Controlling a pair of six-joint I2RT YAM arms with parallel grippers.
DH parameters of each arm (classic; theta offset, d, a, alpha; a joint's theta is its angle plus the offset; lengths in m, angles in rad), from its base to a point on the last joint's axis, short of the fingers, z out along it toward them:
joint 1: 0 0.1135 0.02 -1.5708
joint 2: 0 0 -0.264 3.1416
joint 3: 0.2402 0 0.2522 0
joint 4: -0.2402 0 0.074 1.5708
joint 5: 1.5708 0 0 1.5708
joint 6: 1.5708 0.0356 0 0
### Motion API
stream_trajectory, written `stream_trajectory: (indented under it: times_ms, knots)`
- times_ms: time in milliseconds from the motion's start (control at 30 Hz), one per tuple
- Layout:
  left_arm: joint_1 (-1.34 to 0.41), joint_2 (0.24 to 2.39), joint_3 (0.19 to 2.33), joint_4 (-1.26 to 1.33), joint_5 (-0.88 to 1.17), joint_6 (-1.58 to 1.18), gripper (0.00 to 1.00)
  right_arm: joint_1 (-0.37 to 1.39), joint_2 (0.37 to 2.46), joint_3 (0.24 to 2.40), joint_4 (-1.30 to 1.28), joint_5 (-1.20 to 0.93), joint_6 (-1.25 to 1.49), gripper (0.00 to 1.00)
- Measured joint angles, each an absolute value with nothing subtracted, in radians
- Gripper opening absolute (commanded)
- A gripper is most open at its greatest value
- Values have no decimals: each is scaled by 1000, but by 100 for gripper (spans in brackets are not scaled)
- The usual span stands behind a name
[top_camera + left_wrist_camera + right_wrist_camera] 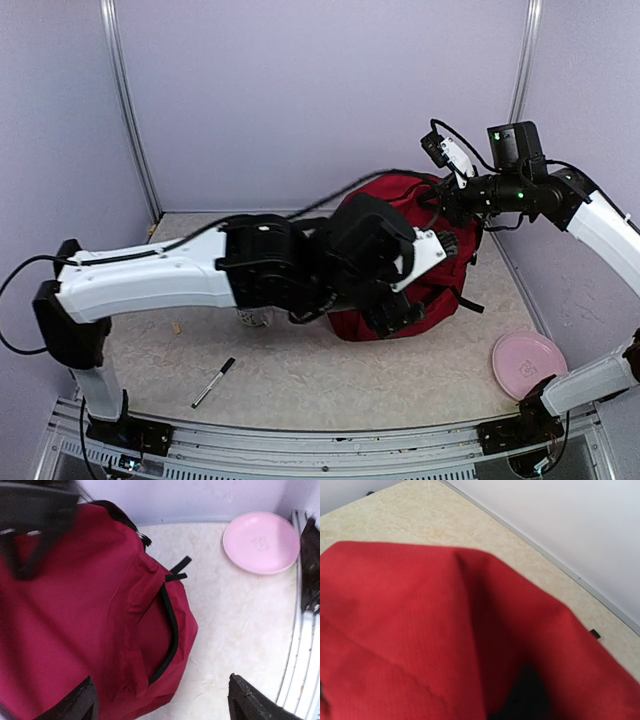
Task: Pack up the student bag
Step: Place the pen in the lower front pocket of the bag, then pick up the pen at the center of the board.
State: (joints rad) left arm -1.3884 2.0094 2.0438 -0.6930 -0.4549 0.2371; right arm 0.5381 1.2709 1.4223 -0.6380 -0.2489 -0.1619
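**Step in hand (judged):** loading the student bag [440,288].

- The right end effector [447,205] appeared clamped on the bag's top edge, tenting the fabric. A steady upward lift was required there.
- The left end effector [168,701] hung over the front pocket with its fingers wide apart, gripping nothing. Its next grasp was to be the pen.

**Bag:** it stood at 1 o'clock on the surface [300,370]. It was dark red with black zippers, soft and slumping. A pen [213,382] lay at 7 o'clock, unpacked.
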Motion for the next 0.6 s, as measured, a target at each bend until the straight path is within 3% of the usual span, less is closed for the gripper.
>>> stream_trajectory:
  times_ms: [133,267,467,600]
  knots:
    - [-1367,1698,1774,-682,-390,38,86,538,1271,1422,-637,-249,-163,10]
    - [-1236,1438,1454,-684,-289,-247,85,538,1271,1422,-636,-248,-167,10]
    - [-1017,1209,978,-760,-155,-612,76,538,1274,1416,-630,-246,-177,10]
    - [-977,1107,835,-846,-134,-790,77,538,1274,1410,-621,-246,-182,11]
